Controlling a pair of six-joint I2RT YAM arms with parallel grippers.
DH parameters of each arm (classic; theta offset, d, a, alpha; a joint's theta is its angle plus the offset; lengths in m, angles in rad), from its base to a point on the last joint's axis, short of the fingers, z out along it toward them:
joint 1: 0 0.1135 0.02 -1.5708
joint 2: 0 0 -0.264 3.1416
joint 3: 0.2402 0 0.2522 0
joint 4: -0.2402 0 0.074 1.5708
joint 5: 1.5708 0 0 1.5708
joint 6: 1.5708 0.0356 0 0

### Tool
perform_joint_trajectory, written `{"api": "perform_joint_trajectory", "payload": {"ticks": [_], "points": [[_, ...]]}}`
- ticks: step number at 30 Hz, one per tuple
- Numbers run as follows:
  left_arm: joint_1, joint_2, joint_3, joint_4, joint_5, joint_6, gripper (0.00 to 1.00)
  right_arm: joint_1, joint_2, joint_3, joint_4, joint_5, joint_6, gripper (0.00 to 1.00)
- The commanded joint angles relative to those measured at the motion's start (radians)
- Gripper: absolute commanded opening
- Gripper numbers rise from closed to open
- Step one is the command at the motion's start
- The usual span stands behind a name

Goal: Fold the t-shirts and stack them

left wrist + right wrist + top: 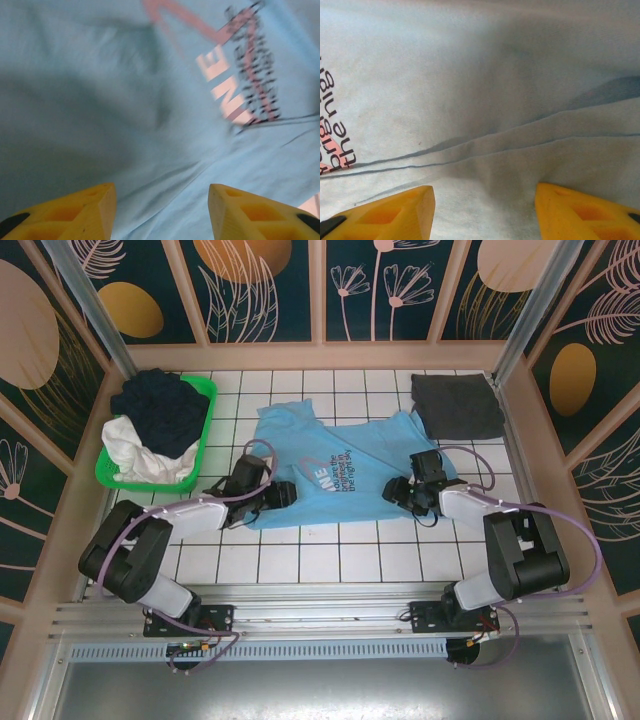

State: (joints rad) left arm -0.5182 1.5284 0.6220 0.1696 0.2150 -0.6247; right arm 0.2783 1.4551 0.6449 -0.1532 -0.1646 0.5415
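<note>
At the left edge of the light blue t-shirt (300, 445), the left gripper (160, 195) is hanging low over the cloth. Its yellow fingers (75, 212) are standing roughly half apart. Cloth is lying between them, but nothing looks pinched in the wrist view.

Across the garment, the right gripper (485, 192) is sitting in the same posture. It is part-open over two long creases, with no fabric caught between its tips.

The shirt is lying spread, print (335, 478) up, on the white tiled table (300, 560) between the two arms. The dark grey t-shirt (457, 405) is resting folded at the far right corner, well apart from both grippers. A green basket (207, 425) holding more clothes is standing at the far left.

Judged step: taking hold of the blue shirt on both sides for a fold. Recommended practice:

- Lower each pair of tips until both are pressing into the cloth before closing.
- Gather both layers of the garment; a single layer is likely to peel away on lifting.
- Grip at matching points on either side; uneven holds are likely to skew the fold line.
- Raise both sides together, with the cloth lightly taut between them.
- Route the carry clear of the grey shirt and the basket.
</note>
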Motion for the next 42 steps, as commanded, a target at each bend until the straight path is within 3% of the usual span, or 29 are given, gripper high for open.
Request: {"api": "perform_joint_trajectory", "payload": {"ticks": [1,9,18,23,25,29,32,35,42], "points": [[0.000,-0.017,-0.087,0.017,-0.033,-0.038,0.51,-0.017,-0.062,0.032,-0.094,0.059,0.004,0.56],[0.032,-0.157,-0.253,-0.098,-0.179,-0.050,0.50,-0.143,-0.158,-0.024,-0.119,0.081,-0.012,0.57],[0.081,-0.315,-0.289,-0.230,-0.213,-0.050,0.50,-0.207,-0.138,-0.168,-0.052,0.044,0.028,0.53],[0.086,-0.403,-0.306,-0.286,-0.196,-0.070,0.51,-0.219,-0.234,-0.225,-0.108,-0.027,0.081,0.50],[0.086,-0.440,-0.279,-0.318,-0.199,-0.068,0.54,-0.215,-0.321,-0.209,-0.147,-0.036,0.090,0.50],[0.087,-0.475,-0.139,-0.376,-0.233,-0.013,0.72,-0.216,-0.397,-0.057,-0.203,0.003,0.047,0.51],[0.089,-0.406,0.007,-0.374,-0.283,0.063,0.83,-0.215,-0.298,0.098,-0.179,0.017,-0.009,0.51],[0.106,-0.236,0.187,-0.366,-0.324,0.143,0.92,-0.212,-0.137,0.252,-0.140,0.025,-0.063,0.51],[0.203,0.265,0.679,-0.421,-0.336,0.243,0.85,-0.187,0.287,0.635,-0.147,0.081,-0.181,0.49]]}}
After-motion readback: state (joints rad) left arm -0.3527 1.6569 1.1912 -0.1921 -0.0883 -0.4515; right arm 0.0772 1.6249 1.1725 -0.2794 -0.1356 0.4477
